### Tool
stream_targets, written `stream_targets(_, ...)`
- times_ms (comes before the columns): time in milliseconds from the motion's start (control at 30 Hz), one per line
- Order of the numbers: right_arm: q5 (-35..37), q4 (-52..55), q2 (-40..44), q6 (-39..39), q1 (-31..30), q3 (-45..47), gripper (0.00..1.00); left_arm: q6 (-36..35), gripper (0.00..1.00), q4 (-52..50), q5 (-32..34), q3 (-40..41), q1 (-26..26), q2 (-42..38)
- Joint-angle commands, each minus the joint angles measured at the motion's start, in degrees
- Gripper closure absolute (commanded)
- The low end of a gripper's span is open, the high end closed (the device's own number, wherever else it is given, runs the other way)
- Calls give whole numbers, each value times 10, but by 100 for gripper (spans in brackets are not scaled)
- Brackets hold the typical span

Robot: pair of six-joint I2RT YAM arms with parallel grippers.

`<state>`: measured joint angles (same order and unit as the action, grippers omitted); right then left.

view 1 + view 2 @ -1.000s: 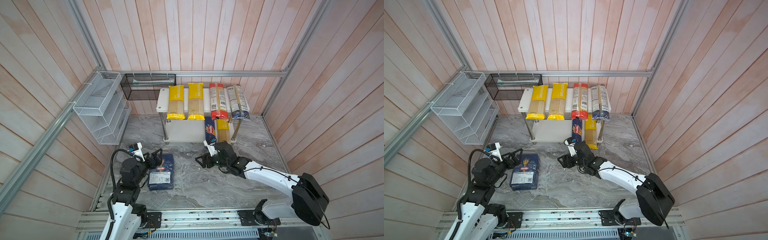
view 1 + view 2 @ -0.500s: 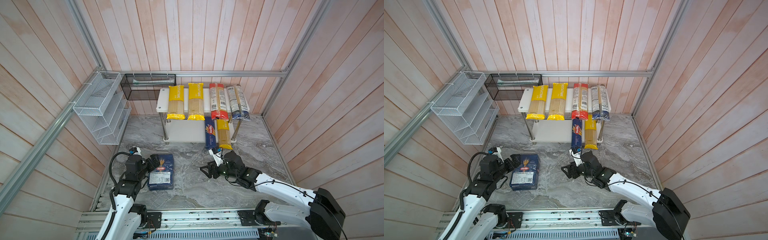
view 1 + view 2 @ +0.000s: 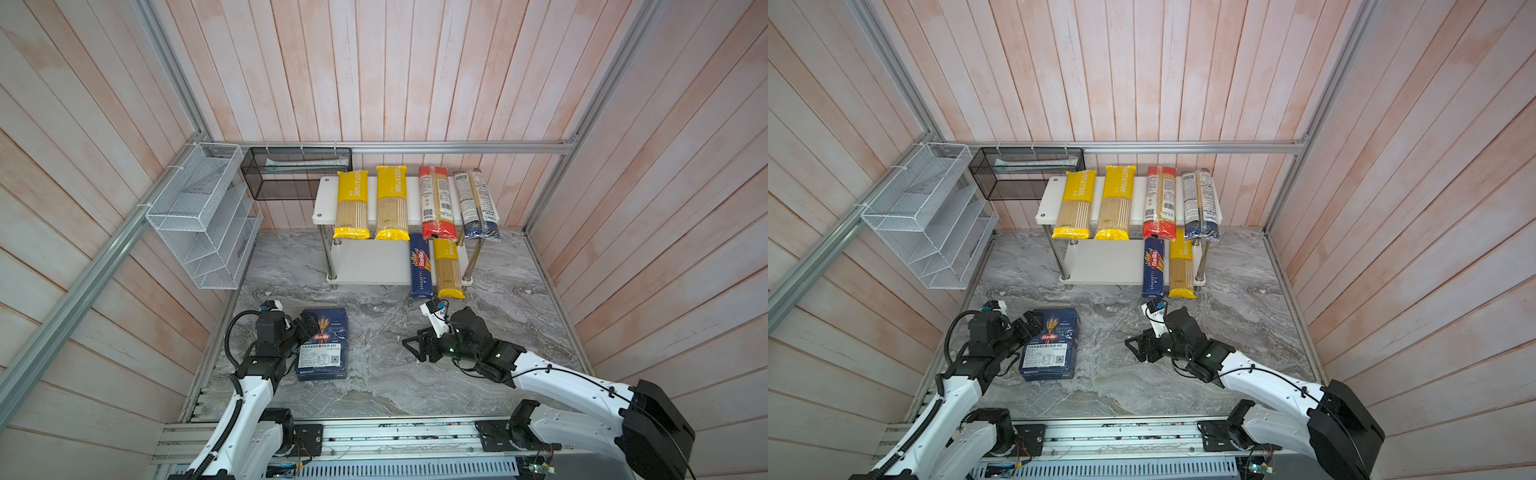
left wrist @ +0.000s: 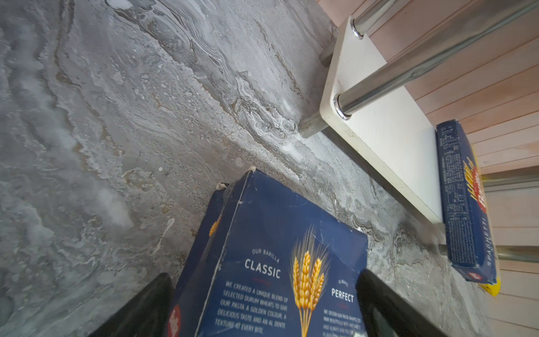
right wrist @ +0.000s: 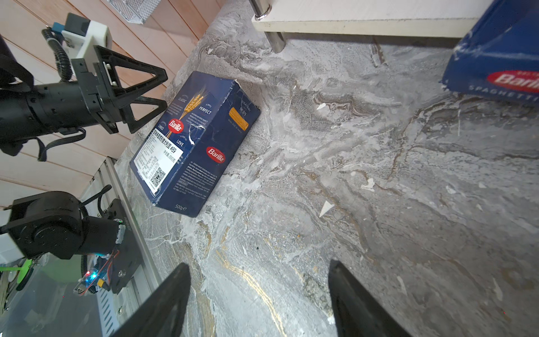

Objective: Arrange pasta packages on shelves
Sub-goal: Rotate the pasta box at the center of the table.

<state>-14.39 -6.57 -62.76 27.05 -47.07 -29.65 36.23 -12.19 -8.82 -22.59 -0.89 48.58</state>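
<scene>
Blue Barilla box (image 3: 322, 345), printed "CLASSIC" and "PERFECT", lay between the spread jaws of my left gripper (image 4: 262, 280), contact unclear; at its 3 o'clock my right gripper (image 5: 259, 264) gaped, empty.

open floor (image 3: 374, 303) between box (image 3: 322, 345) and rack (image 3: 370, 264).

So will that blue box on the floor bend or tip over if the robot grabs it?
Probably stiff: the box is cardboard with straight edges. Its torn, dented front suggests the walls could crush under a hard squeeze. It lies flat on its wide face, so a push should slide it, not tip it.
</scene>
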Motion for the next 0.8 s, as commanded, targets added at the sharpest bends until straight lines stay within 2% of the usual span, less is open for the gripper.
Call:
stream_targets(0,12,-31,14,7,-3,15,26,-5,0,50,-28,9,2,16)
stream_targets(433,45,-35,38,23,-3,31,25,-24,0,70,-86,-13,2,41)
stream_targets(600,82,-11,73,38,6,35,24,-39,0,99,-119,-17,1,78)
stream_targets(767,66,20,117,37,39,36,23,-45,0,122,-132,-26,-3,120)
